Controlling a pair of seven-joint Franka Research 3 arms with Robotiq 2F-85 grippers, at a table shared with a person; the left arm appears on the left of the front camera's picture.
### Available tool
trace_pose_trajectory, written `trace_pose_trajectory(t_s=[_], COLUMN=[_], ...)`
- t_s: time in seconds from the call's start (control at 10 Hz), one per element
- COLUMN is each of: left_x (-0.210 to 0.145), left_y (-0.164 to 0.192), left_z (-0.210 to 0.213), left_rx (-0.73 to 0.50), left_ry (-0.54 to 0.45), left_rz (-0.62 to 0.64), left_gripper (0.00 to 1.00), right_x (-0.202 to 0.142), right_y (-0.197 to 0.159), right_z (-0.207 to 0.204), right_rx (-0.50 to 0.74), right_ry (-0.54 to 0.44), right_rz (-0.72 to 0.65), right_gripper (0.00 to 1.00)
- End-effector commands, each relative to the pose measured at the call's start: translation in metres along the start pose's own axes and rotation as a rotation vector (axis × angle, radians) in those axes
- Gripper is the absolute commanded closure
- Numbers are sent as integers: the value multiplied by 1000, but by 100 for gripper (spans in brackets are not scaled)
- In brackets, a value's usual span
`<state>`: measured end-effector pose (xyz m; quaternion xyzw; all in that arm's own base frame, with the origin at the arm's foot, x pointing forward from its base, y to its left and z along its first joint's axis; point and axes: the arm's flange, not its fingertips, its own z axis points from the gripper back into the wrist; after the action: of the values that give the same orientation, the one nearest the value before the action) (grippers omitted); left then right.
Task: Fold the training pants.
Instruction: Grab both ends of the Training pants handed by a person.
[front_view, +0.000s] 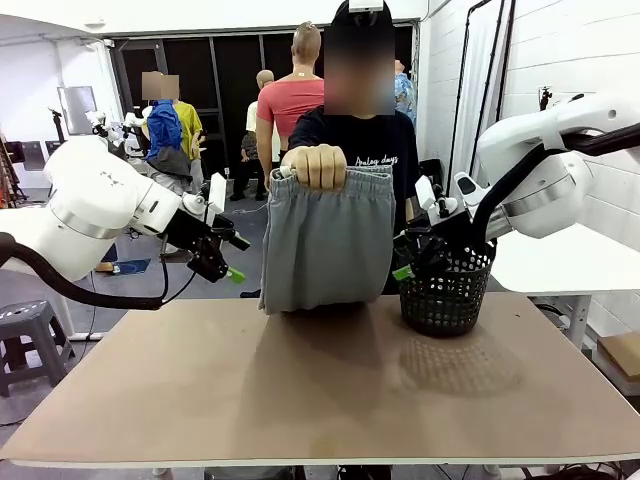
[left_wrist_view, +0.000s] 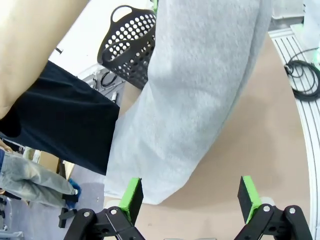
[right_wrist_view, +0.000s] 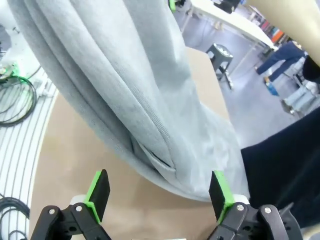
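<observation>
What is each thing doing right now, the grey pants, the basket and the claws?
training pants, hanging from the person's hand, over the table
person's hand, closed tight on the pants' top
black mesh basket, upright on the table
left claw, open, empty
right claw, open, empty

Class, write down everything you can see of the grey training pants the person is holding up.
The training pants are plain light grey, of soft jersey-like cloth, with a gathered elastic waistband. They hang upright in layers, the waistband bunched in the person's hand at chest height. The lower edge reaches the far side of the table; whether it touches is unclear. A black mesh basket stands beside them, apart.
</observation>
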<state>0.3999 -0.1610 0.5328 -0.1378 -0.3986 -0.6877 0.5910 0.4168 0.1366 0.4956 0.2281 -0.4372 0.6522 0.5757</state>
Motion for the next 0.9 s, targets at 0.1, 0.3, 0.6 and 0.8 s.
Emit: trace_pose_trajectory(t_s=[0.1,0.3,0.6,0.8], left_x=[8,10,17,26], left_y=[-1,2,0,-8], left_z=[-8,-11,-14,-13], left_rx=[32,45,30,-21], left_ry=[-58,-95,-165,-225], left_rz=[1,10,12,14], left_gripper=[0,0,0,0], right_x=[5,9,15,16], right_y=[6,7,13,16], right_z=[2,1,0,1], right_rx=[44,53,41,46], right_ry=[-42,-72,-136,-154], right_rz=[26,34,29,20], right_gripper=[0,0,0,0])
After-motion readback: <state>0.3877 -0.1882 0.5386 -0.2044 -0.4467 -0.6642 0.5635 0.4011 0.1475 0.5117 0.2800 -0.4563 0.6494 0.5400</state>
